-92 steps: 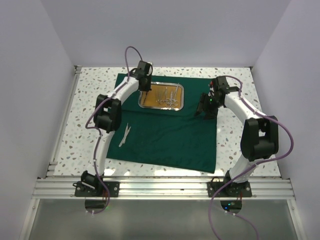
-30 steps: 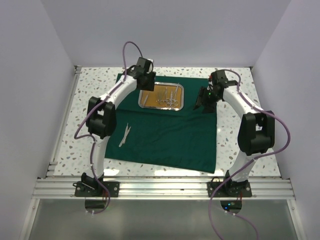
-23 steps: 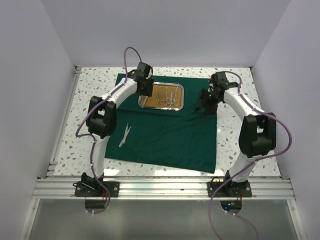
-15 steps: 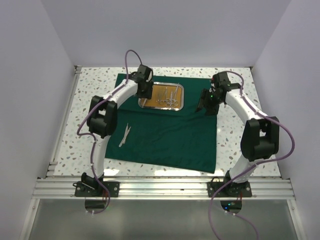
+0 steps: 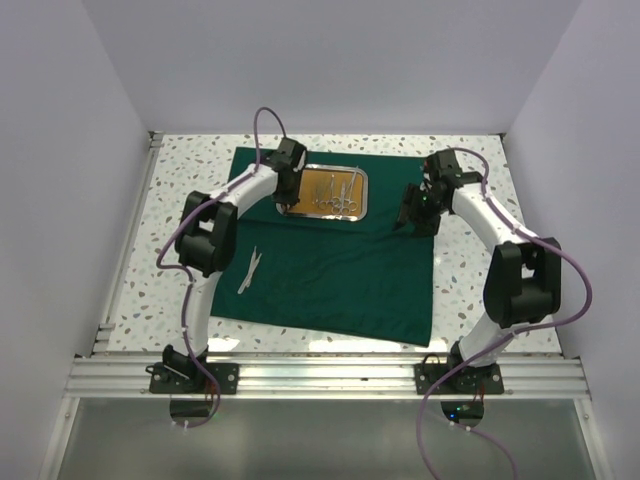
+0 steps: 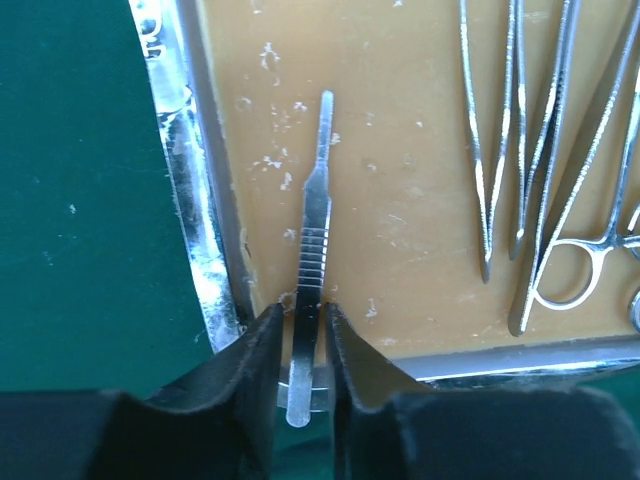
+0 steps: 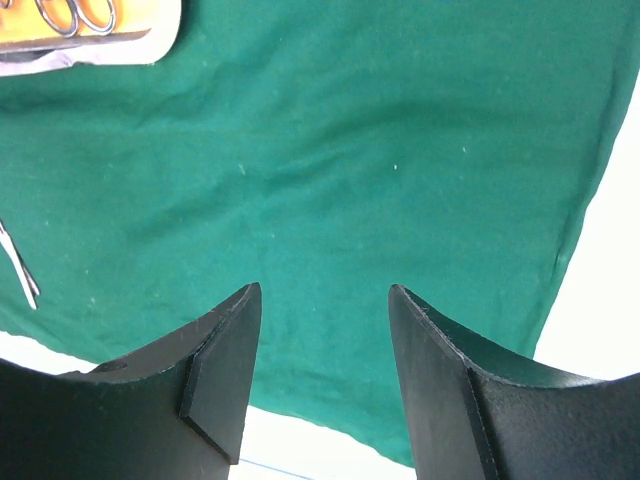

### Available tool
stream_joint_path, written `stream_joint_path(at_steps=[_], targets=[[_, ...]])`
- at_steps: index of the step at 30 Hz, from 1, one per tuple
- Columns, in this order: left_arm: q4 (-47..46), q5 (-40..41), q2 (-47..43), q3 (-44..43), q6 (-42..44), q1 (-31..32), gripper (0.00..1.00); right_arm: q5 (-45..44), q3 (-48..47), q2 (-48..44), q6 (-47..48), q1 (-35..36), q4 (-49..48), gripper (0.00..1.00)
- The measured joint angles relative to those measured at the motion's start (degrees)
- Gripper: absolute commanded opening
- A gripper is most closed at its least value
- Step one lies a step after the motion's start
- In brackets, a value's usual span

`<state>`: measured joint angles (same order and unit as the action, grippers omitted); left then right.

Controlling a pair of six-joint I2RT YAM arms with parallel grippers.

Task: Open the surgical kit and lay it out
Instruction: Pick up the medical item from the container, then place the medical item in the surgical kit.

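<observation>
The surgical kit point(image 5: 322, 262) lies opened. Its dark green cloth point(image 5: 380, 290) is spread flat on the tabletop point(image 5: 180, 200), with the steel tray point(image 6: 190, 220) on the cloth's far part. One pair of tweezers point(image 5: 249, 269) is already laid out on the cloth, nearer the arms than the tray and to its left.

The change is in the left arm. A second ago its left claw point(image 6: 302, 312) hung wider above the tray's left end. Now it is down at the tray's near-left corner, and its fingers point(image 6: 250, 380) have narrowed around the butt of a flat scalpel handle point(image 6: 312, 250) lying along the tray's left wall. A sliver of tray floor still shows beside one finger, so I cannot tell whether the pinch is made yet.

The right claw point(image 7: 322, 298) has barely moved: jaws apart, empty, above the cloth to the right of the tray. Forceps point(image 6: 490, 150) and ring-handled scissors point(image 6: 570, 270) wait in the tray. The handle looks like the second piece to come out.
</observation>
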<state>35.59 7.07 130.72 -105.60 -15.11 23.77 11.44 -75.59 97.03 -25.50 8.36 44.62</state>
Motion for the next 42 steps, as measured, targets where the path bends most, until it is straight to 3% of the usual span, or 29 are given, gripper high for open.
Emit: stream_joint_path(at_steps=[4,20,28,33,38,42], targets=[[-0.35,0.57,0.0,0.2,0.28,-0.13,0.0,-0.04,1.11,-1.92,0.0,0.0,0.22,0.58],[1.88,0.61,0.0,-2.16,0.31,-0.07,0.0,-0.35,1.9,-3.58,-0.02,0.0,0.44,0.58],[3.32,0.87,-2.91,-1.62,0.17,-0.07,0.0,-0.31,-2.56,-3.3,-0.02,0.0,1.18,0.58],[3.5,1.4,-14.51,9.31,-0.35,-0.07,0.0,-0.2,-5.6,-1.73,-0.02,0.0,1.18,0.58],[2.27,1.77,-29.94,25.83,-1.44,0.02,0.0,0.2,-9.18,2.54,-0.07,0.0,1.22,0.58],[1.88,1.92,-36.81,37.38,-3.43,0.04,0.0,0.59,-14.43,7.45,-0.37,0.0,1.4,0.58]])
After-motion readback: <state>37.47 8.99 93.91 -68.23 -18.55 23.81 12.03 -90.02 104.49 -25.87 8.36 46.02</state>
